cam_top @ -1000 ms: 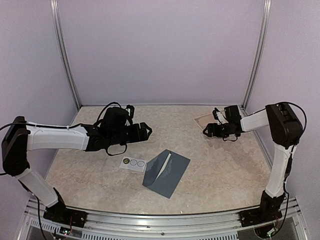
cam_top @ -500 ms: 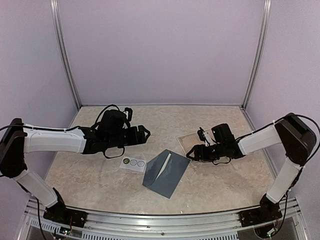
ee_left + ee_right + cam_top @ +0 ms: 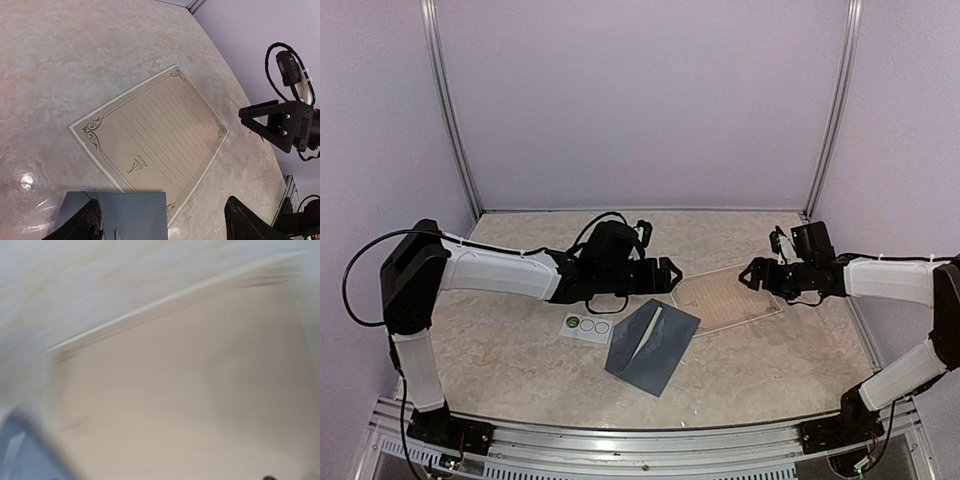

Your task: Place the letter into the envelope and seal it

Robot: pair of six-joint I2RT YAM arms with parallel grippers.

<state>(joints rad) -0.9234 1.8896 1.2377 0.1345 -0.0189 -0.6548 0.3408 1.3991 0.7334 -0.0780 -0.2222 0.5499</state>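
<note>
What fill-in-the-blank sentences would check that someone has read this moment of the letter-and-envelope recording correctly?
1. The letter lies flat on the ____, held by neither arm.
2. The white sticker strip beside the envelope carries ____ circles.
3. The left gripper and the right gripper face each other across the letter, both with jaws ____.
Missing words: table; three; open.
</note>
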